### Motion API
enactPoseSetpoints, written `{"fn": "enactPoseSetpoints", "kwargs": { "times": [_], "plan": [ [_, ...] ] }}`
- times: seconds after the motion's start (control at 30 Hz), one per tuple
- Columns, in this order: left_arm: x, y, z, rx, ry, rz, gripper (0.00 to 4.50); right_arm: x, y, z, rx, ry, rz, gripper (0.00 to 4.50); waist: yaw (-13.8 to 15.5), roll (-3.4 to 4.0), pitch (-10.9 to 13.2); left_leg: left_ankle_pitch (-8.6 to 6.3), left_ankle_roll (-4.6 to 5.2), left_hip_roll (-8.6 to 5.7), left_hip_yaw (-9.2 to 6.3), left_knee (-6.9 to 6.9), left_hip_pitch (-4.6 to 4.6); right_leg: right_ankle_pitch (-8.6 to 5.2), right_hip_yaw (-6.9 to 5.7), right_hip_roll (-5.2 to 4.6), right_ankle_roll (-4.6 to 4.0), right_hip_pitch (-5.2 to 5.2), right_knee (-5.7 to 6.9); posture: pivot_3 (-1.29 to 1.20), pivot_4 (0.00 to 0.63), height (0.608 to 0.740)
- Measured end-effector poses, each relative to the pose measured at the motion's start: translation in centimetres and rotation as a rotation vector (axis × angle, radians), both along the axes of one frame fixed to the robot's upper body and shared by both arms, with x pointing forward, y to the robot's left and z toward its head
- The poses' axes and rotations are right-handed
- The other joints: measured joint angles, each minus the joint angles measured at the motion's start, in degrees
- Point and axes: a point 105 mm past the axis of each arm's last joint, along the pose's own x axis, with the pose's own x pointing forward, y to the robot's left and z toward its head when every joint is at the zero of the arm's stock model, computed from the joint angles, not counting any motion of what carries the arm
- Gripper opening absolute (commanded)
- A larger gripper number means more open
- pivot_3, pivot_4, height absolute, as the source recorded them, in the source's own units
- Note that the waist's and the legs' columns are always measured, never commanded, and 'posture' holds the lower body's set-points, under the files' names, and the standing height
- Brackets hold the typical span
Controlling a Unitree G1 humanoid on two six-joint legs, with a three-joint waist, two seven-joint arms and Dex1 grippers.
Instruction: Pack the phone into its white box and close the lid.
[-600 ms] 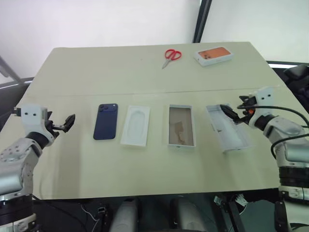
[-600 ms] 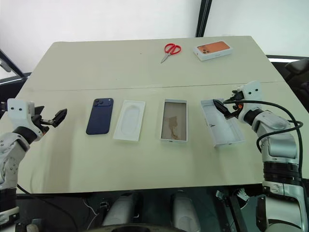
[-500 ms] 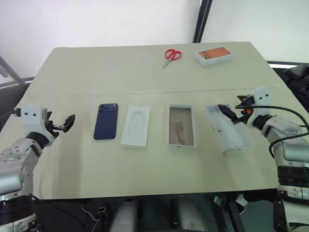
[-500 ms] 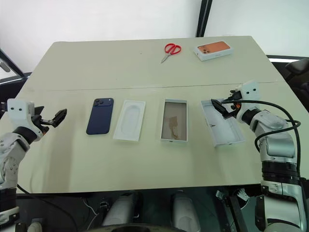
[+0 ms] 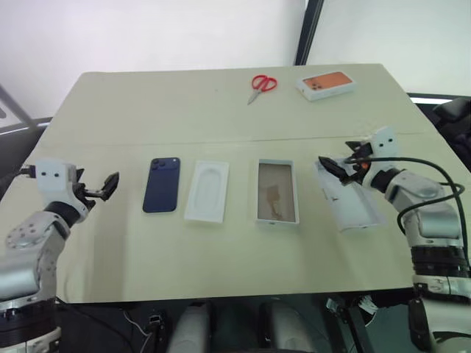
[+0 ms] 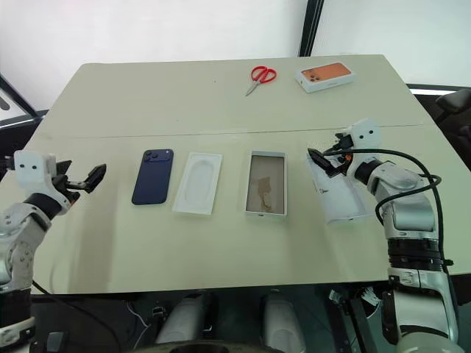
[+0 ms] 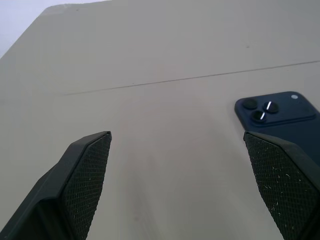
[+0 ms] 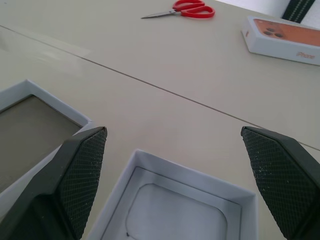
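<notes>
Both grippers' jaws are spread and empty; the phone (image 5: pixel 161 184), long axis near-to-far, lies just right of the left gripper (image 5: pixel 108 185).

Navy phone (image 5: pixel 161 184); red scissors (image 5: pixel 261 84); white lid (image 5: pixel 348 197).

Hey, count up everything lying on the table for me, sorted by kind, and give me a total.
Phones: 1, the phone
Box parts: 4, the white box, the lid, the white moulded insert, the orange-picture box
Scissors: 1, the red scissors
Total: 6
</notes>
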Motion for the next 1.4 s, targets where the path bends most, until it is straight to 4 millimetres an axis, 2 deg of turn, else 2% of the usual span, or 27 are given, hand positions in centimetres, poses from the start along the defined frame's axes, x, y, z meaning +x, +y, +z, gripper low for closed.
{"fn": "enactPoseSetpoints", "kwargs": {
  "times": [0.1,0.17,0.23,0.33,0.4,0.47,0.5,0.67,0.77,1.0,1.23,1.33,1.37,1.4],
  "plan": [
    [0.3,-1.4,0.2,-0.022,-0.012,-0.030,4.44,-0.2,1.2,0.7,0.012,-0.020,0.046,4.50,0.0,0.00,0.0,0.00,0.00,-0.01,0.00,0.01,-0.01,0.00,0.00,-0.01,0.00,0.00,0.00,0.00,0.150,0.740],
    [1.1,-3.0,0.3,-0.045,-0.014,-0.081,4.44,-0.5,3.1,1.5,-0.004,-0.049,0.110,4.50,0.1,0.00,0.0,0.00,0.00,-0.01,-0.03,0.03,0.00,0.00,-0.02,0.00,0.00,0.01,0.02,0.00,0.150,0.740],
    [1.8,-5.3,0.6,-0.060,-0.015,-0.153,4.44,-1.1,5.6,2.1,-0.039,-0.074,0.203,4.50,0.1,0.00,0.0,0.00,0.00,-0.02,-0.03,0.05,-0.02,0.00,-0.02,0.00,0.01,0.01,0.02,0.00,0.150,0.740],
    [1.8,-8.3,0.7,-0.084,0.008,-0.256,4.44,-2.0,7.9,2.3,-0.069,-0.077,0.301,4.50,0.0,0.00,0.0,0.00,0.01,-0.02,-0.02,0.05,-0.05,0.00,-0.01,-0.01,0.01,-0.01,-0.02,0.00,0.150,0.740],
    [1.8,-10.5,0.4,-0.113,0.058,-0.325,4.44,-3.1,9.8,2.2,-0.089,-0.078,0.380,4.50,0.0,0.00,0.0,0.00,0.01,-0.02,-0.06,0.05,-0.05,0.00,-0.02,0.01,0.01,-0.01,0.00,0.00,0.150,0.740],
    [1.5,-13.3,0.0,-0.148,0.123,-0.399,4.44,-4.7,12.5,2.0,-0.102,-0.083,0.495,4.50,0.0,-0.01,0.0,0.00,0.01,-0.02,-0.08,0.07,-0.04,0.00,-0.02,0.03,0.01,0.00,0.03,0.00,0.150,0.740],
    [1.5,-14.0,-0.2,-0.163,0.145,-0.413,4.44,-5.1,13.0,1.9,-0.099,-0.079,0.518,4.50,0.0,-0.01,0.0,0.00,0.01,-0.02,-0.08,0.09,-0.04,0.00,-0.02,0.03,0.01,0.01,0.03,0.00,0.150,0.740],
    [2.5,-15.8,-1.7,-0.270,0.330,-0.365,4.44,-6.3,13.0,0.7,-0.094,-0.044,0.520,4.50,0.2,-0.04,0.0,-0.01,0.02,-0.09,-0.13,0.18,-0.05,0.00,-0.09,0.03,0.02,0.07,0.03,0.00,0.150,0.740],
    [2.3,-17.0,-2.4,-0.297,0.396,-0.365,4.44,-6.5,12.8,0.2,-0.093,-0.026,0.504,4.50,-0.1,-0.04,0.0,-0.01,0.02,-0.09,-0.10,0.15,-0.04,0.00,-0.05,0.07,0.02,0.03,0.03,0.00,0.150,0.740],
    [2.1,-17.4,-3.4,-0.308,0.496,-0.344,4.44,-6.9,12.6,-0.1,-0.102,-0.013,0.498,4.50,0.1,-0.04,0.0,-0.01,0.01,-0.11,-0.11,0.16,-0.01,0.00,-0.06,0.10,0.01,0.06,0.04,0.00,0.150,0.740],
    [2.1,-17.4,-3.1,-0.342,0.556,-0.312,4.44,-7.0,12.3,-0.2,-0.117,-0.005,0.498,4.50,0.1,-0.05,0.0,0.00,0.00,-0.12,-0.11,0.15,0.01,0.00,-0.06,0.11,0.02,0.08,0.04,0.00,0.150,0.740],
    [2.0,-17.6,-3.1,-0.414,0.579,-0.313,3.63,-7.0,12.3,-0.2,-0.122,-0.008,0.500,4.50,0.1,-0.05,0.0,0.00,0.00,-0.13,-0.11,0.16,0.01,0.00,-0.06,0.10,0.02,0.09,0.03,0.00,0.150,0.740],
    [1.9,-17.8,-3.1,-0.435,0.589,-0.315,3.25,-7.0,12.3,-0.2,-0.125,-0.009,0.500,4.50,0.1,-0.05,0.0,0.00,0.00,-0.14,-0.11,0.16,0.00,0.00,-0.06,0.10,0.02,0.09,0.03,0.00,0.150,0.740],
    [1.8,-18.0,-3.2,-0.462,0.604,-0.318,2.68,-6.9,12.3,-0.1,-0.129,-0.013,0.504,4.50,0.2,-0.05,0.0,0.00,0.00,-0.15,-0.11,0.16,0.00,0.00,-0.07,0.09,0.02,0.10,0.03,0.00,0.150,0.740]
  ]
}}
